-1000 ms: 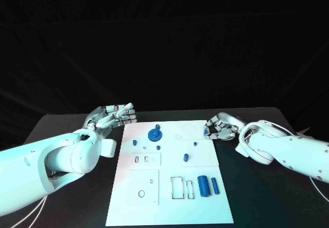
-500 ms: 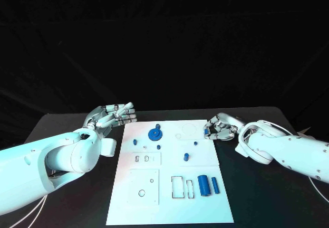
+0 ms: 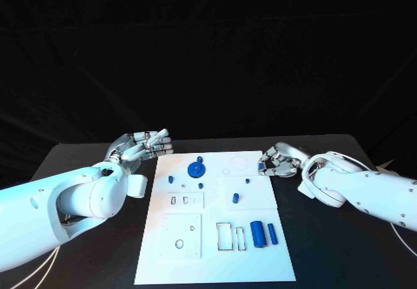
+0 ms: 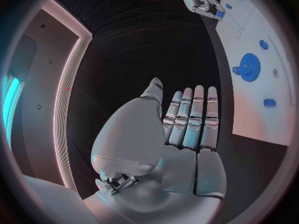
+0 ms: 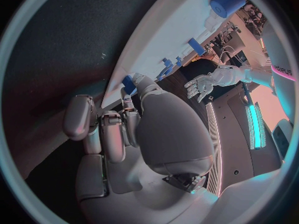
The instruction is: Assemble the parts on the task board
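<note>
Barely anything has shifted over the last second: the right hand (image 3: 279, 161) has stayed still at the task board's far right corner, fingers curled in, pinching a small blue part (image 5: 128, 83) at its fingertips, as it did a second ago. That reads as a part in hand, not yet carried to its seat. Nearest, well short of the hand, lie two blue cylinders (image 3: 263, 233); a blue peg (image 3: 234, 198) stands closer to it, just inboard. Farther across, the blue gear (image 3: 197, 170) sits between both hands. Left hand (image 3: 146, 146) hovers beyond the board's far left corner on the worktop (image 3: 348, 253) side, fingers straight, pressed together, empty, unmoved.
</note>
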`<state>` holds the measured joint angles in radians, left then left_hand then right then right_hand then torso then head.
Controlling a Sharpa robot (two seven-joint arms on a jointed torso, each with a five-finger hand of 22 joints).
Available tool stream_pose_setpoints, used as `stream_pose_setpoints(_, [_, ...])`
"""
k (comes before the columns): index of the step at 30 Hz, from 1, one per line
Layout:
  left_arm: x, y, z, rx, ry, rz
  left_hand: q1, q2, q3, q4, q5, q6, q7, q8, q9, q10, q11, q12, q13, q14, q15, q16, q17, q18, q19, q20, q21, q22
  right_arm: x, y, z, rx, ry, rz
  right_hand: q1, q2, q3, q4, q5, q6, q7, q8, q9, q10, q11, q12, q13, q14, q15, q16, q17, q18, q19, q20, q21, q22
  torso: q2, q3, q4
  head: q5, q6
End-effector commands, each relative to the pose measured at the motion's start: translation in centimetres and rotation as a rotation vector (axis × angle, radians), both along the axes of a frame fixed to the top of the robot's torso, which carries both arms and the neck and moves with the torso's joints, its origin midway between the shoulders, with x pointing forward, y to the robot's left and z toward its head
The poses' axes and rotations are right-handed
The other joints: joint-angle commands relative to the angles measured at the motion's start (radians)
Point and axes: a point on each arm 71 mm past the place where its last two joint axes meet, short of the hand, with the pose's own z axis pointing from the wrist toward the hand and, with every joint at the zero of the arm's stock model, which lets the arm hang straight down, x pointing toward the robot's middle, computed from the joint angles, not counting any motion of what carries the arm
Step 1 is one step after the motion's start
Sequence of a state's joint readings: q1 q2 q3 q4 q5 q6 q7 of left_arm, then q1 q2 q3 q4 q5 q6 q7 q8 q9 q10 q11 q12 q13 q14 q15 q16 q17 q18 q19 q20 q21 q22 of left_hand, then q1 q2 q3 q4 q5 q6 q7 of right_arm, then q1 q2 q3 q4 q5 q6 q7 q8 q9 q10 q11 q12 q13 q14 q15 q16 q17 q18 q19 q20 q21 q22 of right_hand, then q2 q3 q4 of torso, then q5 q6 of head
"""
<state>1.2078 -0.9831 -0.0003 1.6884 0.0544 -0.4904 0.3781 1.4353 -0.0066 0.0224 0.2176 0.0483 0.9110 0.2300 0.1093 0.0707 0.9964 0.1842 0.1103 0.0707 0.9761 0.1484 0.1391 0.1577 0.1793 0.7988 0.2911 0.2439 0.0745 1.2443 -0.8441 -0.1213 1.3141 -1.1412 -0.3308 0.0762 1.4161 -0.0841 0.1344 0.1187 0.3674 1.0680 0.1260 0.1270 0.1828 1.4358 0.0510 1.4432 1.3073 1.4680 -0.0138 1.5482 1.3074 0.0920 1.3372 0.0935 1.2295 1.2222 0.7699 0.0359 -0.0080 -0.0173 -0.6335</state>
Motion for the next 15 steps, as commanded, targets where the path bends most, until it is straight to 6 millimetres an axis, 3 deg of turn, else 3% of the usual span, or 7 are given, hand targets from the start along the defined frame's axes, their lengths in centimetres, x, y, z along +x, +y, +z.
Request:
stream_pose_setpoints(1, [0.0,-0.2,0.1,-0.009,-0.008,-0.016,0.011,0.0,0.0,-0.006,0.0,0.007,-0.002,-0.006,0.0,0.0,-0.001,-0.006,-0.001,0.008,0.001,-0.004,0.001,-0.005,-0.006,-0.002,-0.004,-0.001,0.0,0.1,0.1,0.009,-0.02,-0.011,0.007,0.024,0.016,-0.002,-0.019,0.019,-0.008,0.013,0.007,0.004,-0.012,0.005,0.097,0.093,-0.012,0.004,0.222,-0.003,0.008,-0.006,0.011,0.008,0.001,0.0001,0.0004,-0.001,-0.001])
stream_pose_setpoints(7, [0.0,-0.2,0.1,-0.009,-0.007,-0.016,0.011,0.0,0.0,-0.006,0.0,0.007,-0.002,-0.006,0.0,0.0,-0.001,-0.006,-0.001,0.008,0.001,-0.004,0.001,-0.005,-0.006,-0.002,-0.004,-0.001,0.0,0.2,0.4,0.033,-0.049,-0.039,0.022,0.056,0.048,-0.013,-0.049,0.038,-0.023,0.03,0.016,0.017,-0.025,0.013,0.109,0.095,-0.024,0.009,0.232,-0.007,0.02,-0.018,0.025,0.026,0.0,0.0002,0.0001,0.0,-0.005])
stream_pose_setpoints(15, [0.0,-0.1,0.1,-0.008,-0.006,-0.014,0.011,0.0,0.0,-0.006,0.0,0.007,-0.002,-0.006,0.0,0.0,-0.001,-0.006,-0.001,0.008,0.001,-0.004,0.001,-0.005,-0.006,-0.002,-0.004,-0.001,-0.8,1.3,1.2,0.054,-0.07,-0.036,0.019,0.052,0.055,-0.018,-0.059,0.033,-0.022,0.031,0.018,0.017,-0.025,0.013,0.109,0.096,-0.025,0.011,0.237,-0.01,0.027,-0.021,0.034,0.036,-0.002,-0.0008,-0.0002,0.003,-0.01])
